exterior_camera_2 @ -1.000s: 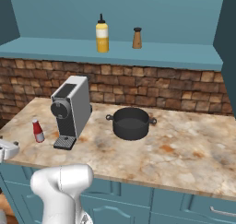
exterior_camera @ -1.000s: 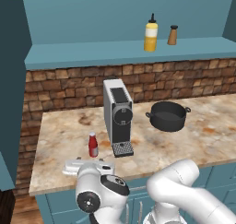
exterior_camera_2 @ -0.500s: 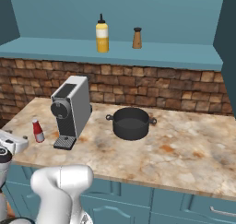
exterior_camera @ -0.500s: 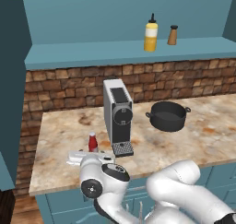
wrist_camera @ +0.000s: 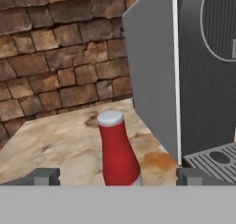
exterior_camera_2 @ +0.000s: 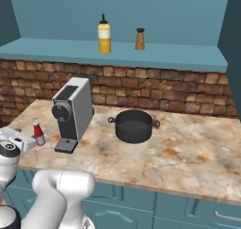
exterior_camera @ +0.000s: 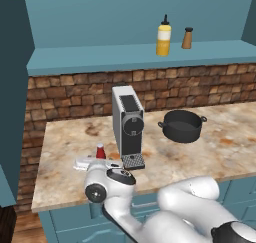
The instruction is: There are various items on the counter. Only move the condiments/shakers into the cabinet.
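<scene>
Standing upright on the marbled counter [exterior_camera: 70, 182], the ketchup bottle [exterior_camera: 100, 151] sits just left of the coffee machine [exterior_camera: 127, 126], with the gripper [exterior_camera: 82, 163] low beside it; a yellow squeeze bottle [exterior_camera: 163, 36] and wooden shaker [exterior_camera: 187, 38] stand on the teal cabinet ledge [exterior_camera: 100, 61]. From the right base view, a black pot [exterior_camera_2: 134, 126] rests well right of the machine. Through the hand view, the bottle stands centred between widely spread fingertips [wrist_camera: 44, 176], ahead of them and untouched, brick wall [wrist_camera: 55, 57] behind.

red ketchup bottle [wrist_camera: 118, 150] upright on counter [exterior_camera: 210, 142], yellow bottle [exterior_camera: 163, 36], shaker [exterior_camera: 187, 38] on cabinet [exterior_camera: 125, 59]
</scene>
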You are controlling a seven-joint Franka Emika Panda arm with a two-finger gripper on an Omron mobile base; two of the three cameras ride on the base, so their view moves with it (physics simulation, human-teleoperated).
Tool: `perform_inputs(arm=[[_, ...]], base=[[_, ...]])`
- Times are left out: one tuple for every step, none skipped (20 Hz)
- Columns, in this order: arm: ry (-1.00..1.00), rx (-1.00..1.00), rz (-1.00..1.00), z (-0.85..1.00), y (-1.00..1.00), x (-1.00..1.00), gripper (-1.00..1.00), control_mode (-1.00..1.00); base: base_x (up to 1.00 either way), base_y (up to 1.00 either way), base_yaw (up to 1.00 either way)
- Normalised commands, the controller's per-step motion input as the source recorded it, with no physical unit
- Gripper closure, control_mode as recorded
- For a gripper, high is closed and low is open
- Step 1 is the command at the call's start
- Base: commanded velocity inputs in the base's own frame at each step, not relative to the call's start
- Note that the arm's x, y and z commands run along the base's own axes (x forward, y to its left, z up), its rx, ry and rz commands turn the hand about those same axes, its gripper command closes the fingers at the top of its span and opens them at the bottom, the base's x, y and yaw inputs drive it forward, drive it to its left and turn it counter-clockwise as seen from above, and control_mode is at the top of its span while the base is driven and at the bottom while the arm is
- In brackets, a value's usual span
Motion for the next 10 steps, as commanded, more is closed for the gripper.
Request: perform_inputs(arm=[[0.00, 0.00, -0.05, -0.15, 0.00, 0.34, -1.00, -1.00], [0.00, 0.00, -0.05, -0.15, 0.00, 0.38, -1.00, -1.00], [0.01, 0.00, -0.05, -0.19, 0.00, 0.37, -1.00, -1.00], [0.02, 0.00, -0.04, -0.24, 0.00, 0.34, -1.00, -1.00], [0.02, 0.00, -0.04, -0.20, 0.00, 0.33, -1.00, -1.00], [0.02, 0.00, -0.04, -0.17, 0.00, 0.32, -1.00, -1.00], [0.02, 0.00, -0.04, -0.14, 0.00, 0.32, -1.00, -1.00], [0.02, 0.00, -0.04, -0.16, 0.00, 0.32, -1.00, -1.00], [0.03, 0.00, -0.03, -0.20, 0.00, 0.31, -1.00, -1.00], [0.02, 0.00, -0.03, -0.18, 0.00, 0.30, -1.00, -1.00]], base=[[0.00, 0.00, 0.00], [0.00, 0.00, 0.00], [0.00, 0.00, 0.00], [0.00, 0.00, 0.00], [0.00, 0.00, 0.00], [0.00, 0.00, 0.00], [0.00, 0.00, 0.00], [0.00, 0.00, 0.00], [0.00, 0.00, 0.00], [0.00, 0.00, 0.00]])
